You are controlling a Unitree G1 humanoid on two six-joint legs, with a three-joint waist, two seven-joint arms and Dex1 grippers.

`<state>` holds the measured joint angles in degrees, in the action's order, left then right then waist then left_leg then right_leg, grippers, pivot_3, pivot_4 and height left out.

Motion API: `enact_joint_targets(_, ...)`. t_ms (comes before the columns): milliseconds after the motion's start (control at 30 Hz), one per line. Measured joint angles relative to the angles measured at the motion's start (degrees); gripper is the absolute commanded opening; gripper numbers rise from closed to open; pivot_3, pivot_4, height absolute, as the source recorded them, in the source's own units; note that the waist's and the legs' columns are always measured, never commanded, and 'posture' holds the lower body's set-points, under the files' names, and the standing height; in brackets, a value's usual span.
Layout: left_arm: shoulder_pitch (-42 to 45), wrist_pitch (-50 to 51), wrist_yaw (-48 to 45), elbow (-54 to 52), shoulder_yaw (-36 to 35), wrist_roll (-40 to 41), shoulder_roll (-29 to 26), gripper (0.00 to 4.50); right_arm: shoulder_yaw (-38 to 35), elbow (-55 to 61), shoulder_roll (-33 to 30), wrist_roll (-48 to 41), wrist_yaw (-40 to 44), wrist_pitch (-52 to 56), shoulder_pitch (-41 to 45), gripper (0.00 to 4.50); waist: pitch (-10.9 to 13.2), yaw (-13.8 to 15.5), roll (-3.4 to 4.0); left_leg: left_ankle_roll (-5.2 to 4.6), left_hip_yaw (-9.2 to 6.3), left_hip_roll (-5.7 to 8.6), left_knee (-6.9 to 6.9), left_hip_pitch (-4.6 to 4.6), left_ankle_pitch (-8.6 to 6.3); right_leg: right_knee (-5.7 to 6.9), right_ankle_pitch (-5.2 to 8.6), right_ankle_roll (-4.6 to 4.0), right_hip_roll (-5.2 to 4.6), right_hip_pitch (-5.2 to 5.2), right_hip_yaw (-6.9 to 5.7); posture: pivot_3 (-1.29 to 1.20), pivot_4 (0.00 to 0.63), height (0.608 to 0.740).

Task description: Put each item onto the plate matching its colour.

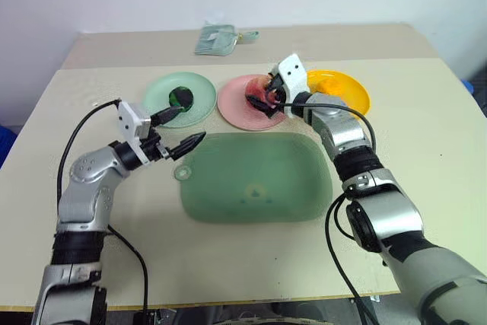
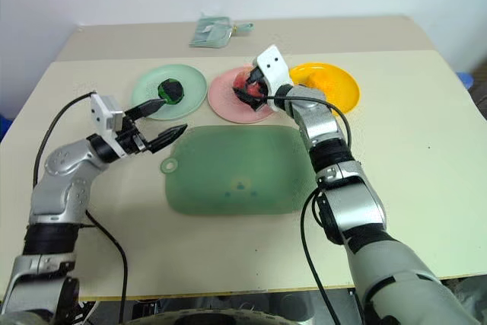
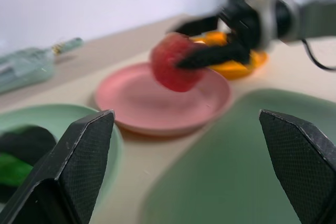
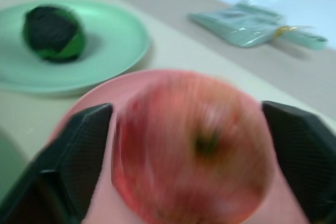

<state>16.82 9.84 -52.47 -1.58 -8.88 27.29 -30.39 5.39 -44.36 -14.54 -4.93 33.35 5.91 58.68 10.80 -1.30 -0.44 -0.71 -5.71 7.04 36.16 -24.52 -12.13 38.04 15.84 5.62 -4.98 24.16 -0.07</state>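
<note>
The right gripper's (image 2: 245,90) black textured jaws stand wide on either side of the smooth pinkish-red toy apple (image 4: 189,150), over the round shallow pink plastic plate (image 1: 234,114), the arm reaching level across the tabletop (image 1: 426,142). The left gripper (image 1: 191,125), jaws also wide and empty, points level near the mint green plate (image 4: 118,40), which carries the dark green-and-black ball (image 4: 52,32).
</note>
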Motion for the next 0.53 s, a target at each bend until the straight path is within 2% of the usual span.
enact_joint_targets(100,-1.1,1.1,-0.8,-2.4,-1.9,2.5,-1.3,4.5,-2.4,0.8,1.1,-2.6,1.6,-1.1,-0.1,4.48,0.0,0.1,0.02,0.06,0.0,-0.02,0.0,-0.01,0.04,0.05,0.01,-0.02,0.02,0.04,0.01,0.0,0.15,0.738)
enact_joint_targets(200,-1.4,2.3,-2.9,-4.2,-4.1,6.2,-2.9,4.5,-5.7,10.0,0.3,-8.5,6.3,1.9,-2.6,4.48,0.0,0.5,0.01,0.06,-0.01,-0.02,0.02,0.0,0.04,0.03,0.0,-0.03,0.02,0.02,0.01,0.0,0.15,0.738)
enact_joint_targets(267,-2.4,3.3,-4.6,-4.6,-5.3,8.3,-4.2,4.5,-6.0,21.0,-2.7,-13.9,13.2,6.1,-8.3,4.48,0.0,0.8,0.0,-0.03,-0.11,0.0,0.05,0.02,-0.02,-0.05,0.0,-0.03,0.02,0.04,0.0,0.0,0.15,0.738)
enact_joint_targets(367,-3.2,5.0,-7.5,-4.9,-6.2,10.3,-7.1,4.5,-6.3,37.4,-11.0,-20.4,21.3,13.5,-20.9,4.48,0.0,1.6,0.0,-0.12,-0.14,0.06,0.08,0.01,-0.08,-0.14,0.0,-0.02,-0.02,-0.03,0.01,0.0,0.15,0.738)
enact_joint_targets(533,-2.0,6.2,-12.3,-3.7,-6.6,12.1,-9.0,4.5,-6.7,54.7,-20.3,-23.6,25.8,18.0,-36.6,4.48,0.0,1.5,0.02,-0.32,-0.13,-0.03,0.05,0.05,-0.19,-0.03,0.01,-0.04,0.01,-0.13,0.02,0.0,0.15,0.738)
